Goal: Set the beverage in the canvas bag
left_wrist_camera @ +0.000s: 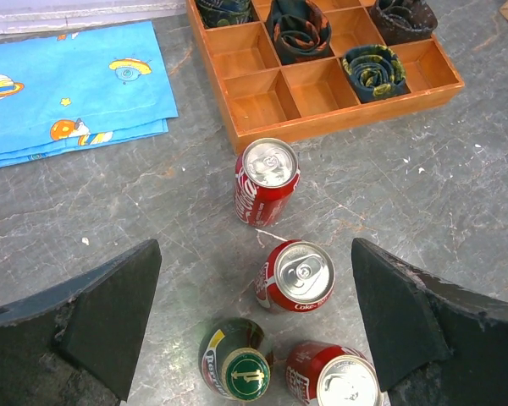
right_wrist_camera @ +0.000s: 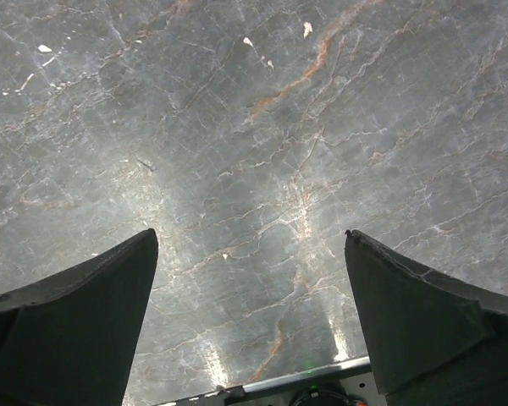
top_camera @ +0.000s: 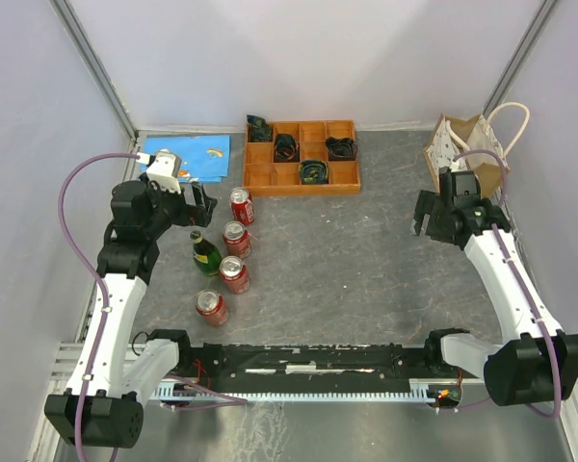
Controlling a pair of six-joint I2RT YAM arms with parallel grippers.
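Observation:
Several red soda cans stand upright in a loose column at the left of the table, the farthest one (top_camera: 242,205) nearest the tray, with a green glass bottle (top_camera: 206,253) beside them. My left gripper (top_camera: 204,205) hangs open above and to the left of them. In its wrist view a can (left_wrist_camera: 296,275) stands between the wide-apart fingers of the left gripper (left_wrist_camera: 256,245), with the bottle (left_wrist_camera: 237,359) and another can (left_wrist_camera: 334,381) nearer. The canvas bag (top_camera: 467,144) stands at the back right. My right gripper (top_camera: 426,214) hovers open in front of it, the right gripper (right_wrist_camera: 250,237) showing only bare tabletop.
An orange compartmented tray (top_camera: 260,178) with rolled dark items sits at the back centre, its front rim (left_wrist_camera: 322,127) just beyond the farthest can. A blue patterned cloth (top_camera: 188,156) lies at the back left. White walls close in on both sides.

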